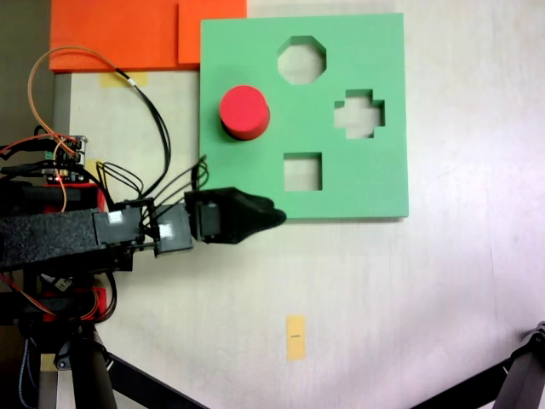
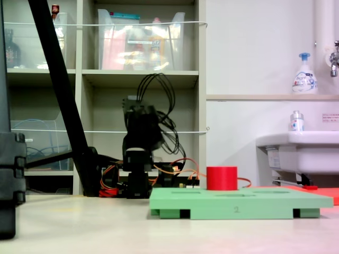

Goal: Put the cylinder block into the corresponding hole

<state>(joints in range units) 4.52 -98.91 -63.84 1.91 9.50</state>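
Note:
The red cylinder block (image 1: 244, 112) (image 2: 221, 178) stands upright on the left part of the square green foam board (image 1: 375, 183) (image 2: 238, 202), its upper half rising above the board's surface. The round cut-out is hidden beneath it. In the fixed view from above, my black gripper (image 1: 274, 217) hovers just off the board's lower left corner. It points right, its jaws are together, and nothing is between them. It is well apart from the cylinder. In the low fixed view the arm (image 2: 140, 132) rises behind the board's left end.
The board also has an octagonal cut-out (image 1: 301, 60), a cross-shaped one (image 1: 358, 113) and a square one (image 1: 302, 171). Orange foam sheets (image 1: 128, 34) lie at the top left. A yellow tape mark (image 1: 295, 337) sits on the table; tripod legs (image 1: 128, 375) cross the bottom corners.

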